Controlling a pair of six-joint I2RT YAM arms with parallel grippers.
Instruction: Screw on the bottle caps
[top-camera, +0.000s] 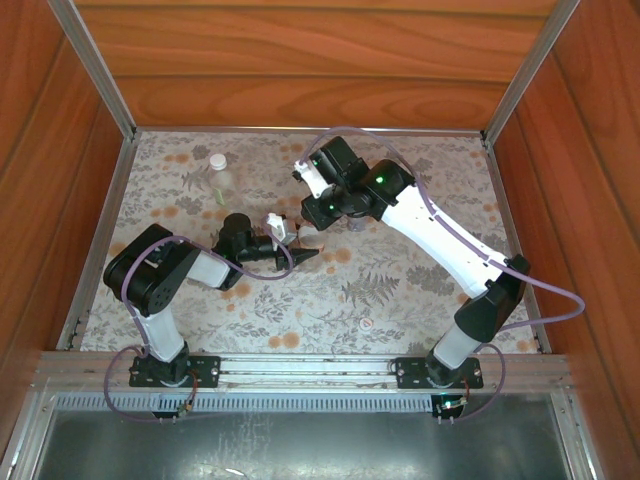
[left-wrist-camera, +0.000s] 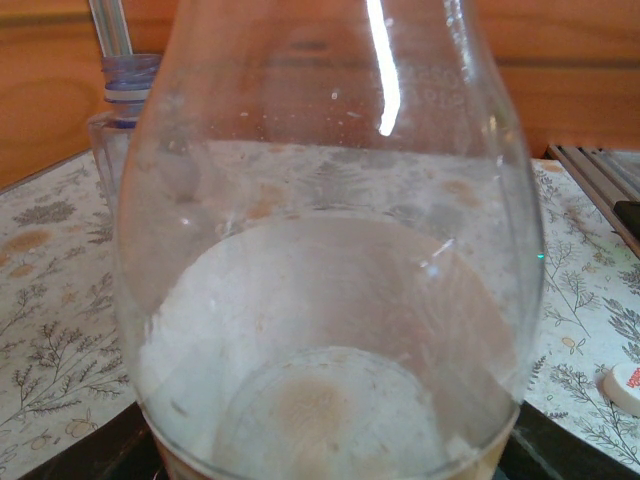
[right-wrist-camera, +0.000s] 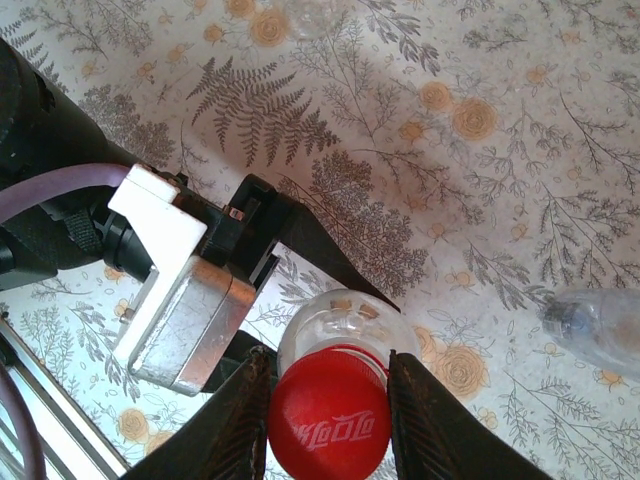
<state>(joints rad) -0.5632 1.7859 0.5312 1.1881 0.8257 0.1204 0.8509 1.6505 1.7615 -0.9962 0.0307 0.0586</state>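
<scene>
The left arm's fingers (right-wrist-camera: 325, 245) are clamped on a wide clear plastic bottle (left-wrist-camera: 330, 300) near the middle of the floral-patterned surface (top-camera: 400, 300). The right arm's fingers (right-wrist-camera: 245, 420) pinch a red round plastic screw cap (right-wrist-camera: 330, 430) at that bottle's mouth, low in the right wrist view. A second clear bottle with a white cap (top-camera: 217, 172) stands at the upper left of the top view.

Two arms, blk joint housings w/ white link shells. Left arm (top-camera: 160, 275): short white forearm cover. Right arm (top-camera: 440, 235): long white link. Pale purple cables (top-camera: 560, 300) looped along both, down to blk base plates (top-camera: 170, 370) on alu rail. Green LED (top-camera: 380, 181) nr right wrist. Left wrist cam block (right-wrist-camera: 180, 300): white top, silver metal body. Right fingers (right-wrist-camera: 430, 420) blk, tapered, matte.
</scene>
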